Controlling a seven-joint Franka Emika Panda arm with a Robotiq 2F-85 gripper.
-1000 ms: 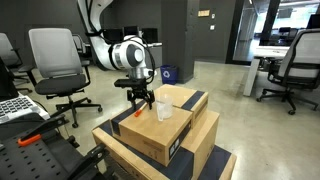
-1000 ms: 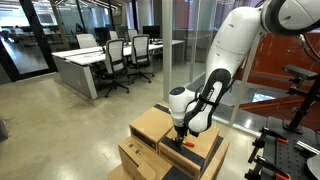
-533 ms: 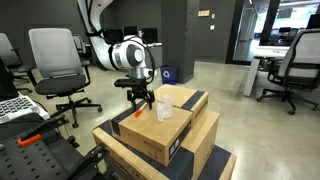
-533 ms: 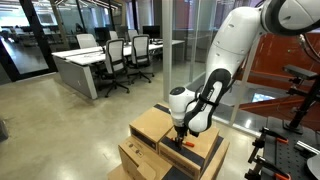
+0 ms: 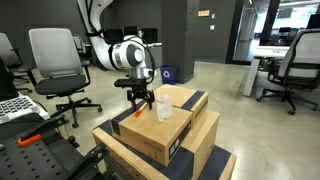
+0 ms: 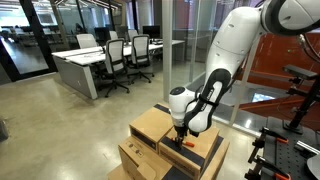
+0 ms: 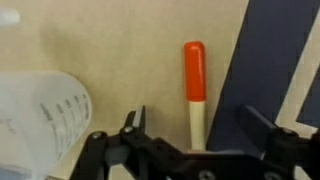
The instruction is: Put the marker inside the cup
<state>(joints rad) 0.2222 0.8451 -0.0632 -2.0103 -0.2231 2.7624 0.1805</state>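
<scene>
A marker with an orange cap and cream body [image 7: 194,90] lies on the cardboard box top, between my open fingers in the wrist view. My gripper [image 7: 195,128] is open and straddles the marker without gripping it. A clear plastic cup [image 7: 38,115] sits to the left in the wrist view and shows beside the gripper in an exterior view [image 5: 164,109]. The marker shows as an orange sliver under the gripper [image 5: 137,114]. In the exterior views the gripper [image 5: 140,99] [image 6: 180,133] points down just above the box.
Stacked cardboard boxes [image 5: 160,140] [image 6: 150,135] with dark tape strips [image 7: 275,70] carry the objects. Office chairs [image 5: 57,65], desks [image 6: 85,65] and a glass wall surround the area. A black stand [image 5: 40,145] stands near the boxes.
</scene>
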